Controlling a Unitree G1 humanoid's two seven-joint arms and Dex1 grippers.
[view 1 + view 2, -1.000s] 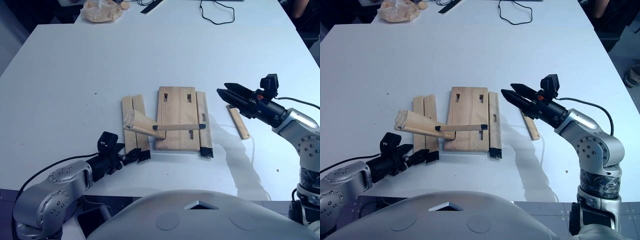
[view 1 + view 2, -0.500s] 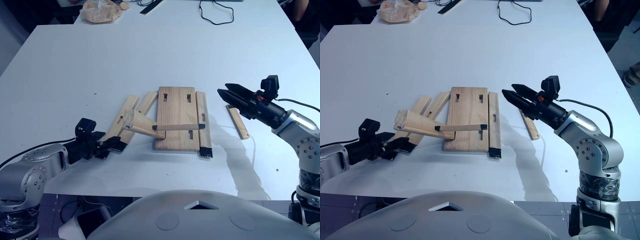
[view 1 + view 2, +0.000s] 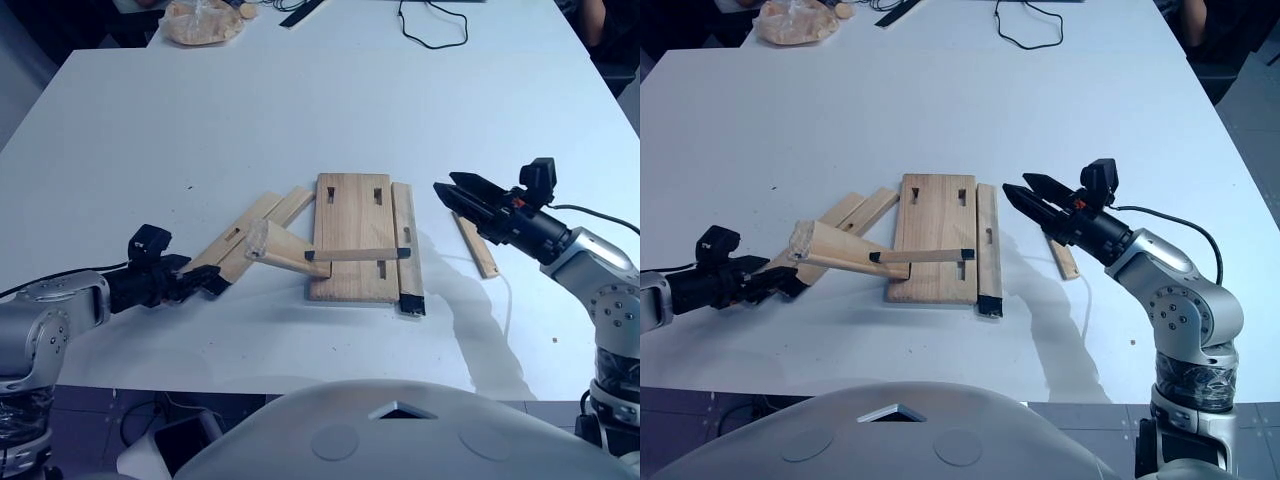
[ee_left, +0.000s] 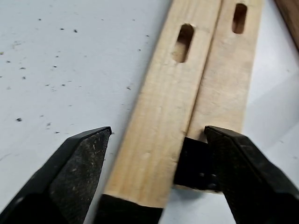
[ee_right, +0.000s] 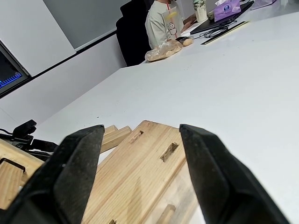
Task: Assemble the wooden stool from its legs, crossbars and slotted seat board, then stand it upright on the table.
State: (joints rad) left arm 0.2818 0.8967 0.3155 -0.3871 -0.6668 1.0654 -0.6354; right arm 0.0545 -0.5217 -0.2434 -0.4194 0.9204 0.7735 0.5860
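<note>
Our left tool (image 3: 205, 284) sits low at the near left of the tabletop (image 3: 300, 110). It is released, its fingers (image 4: 77, 170) spread wide on either side of the black-capped near ends of two legs (image 3: 245, 235). A second ago it was further right, and those legs lay straight along the left edge of the seat board (image 3: 352, 215). Since then we have swung left and the legs' near ends have come along. They now slant, their far ends staying by the board's far left corner. Our right tool (image 3: 450, 186) has hardly shifted and is likewise released, jaws apart, above the tabletop. The board, the propped leg (image 3: 278, 252) and the loose crossbar (image 3: 477, 245) have kept their places.

We work on a white, flat tabletop. At its far edge lie a clear bag of food (image 3: 205, 20) and a looped black cable (image 3: 435, 30).

The two legs lie side by side, touching, between the left tool's fingers, and one finger is against a cap. The propped leg is tilted, its raised end over them, just left of the board. A thin crossbar (image 3: 360, 254) runs from it across the board to a third leg (image 3: 402, 215) lying flat along the board's right edge. Our right tool hovers just right of that leg, with the loose crossbar on the tabletop just beside it.
</note>
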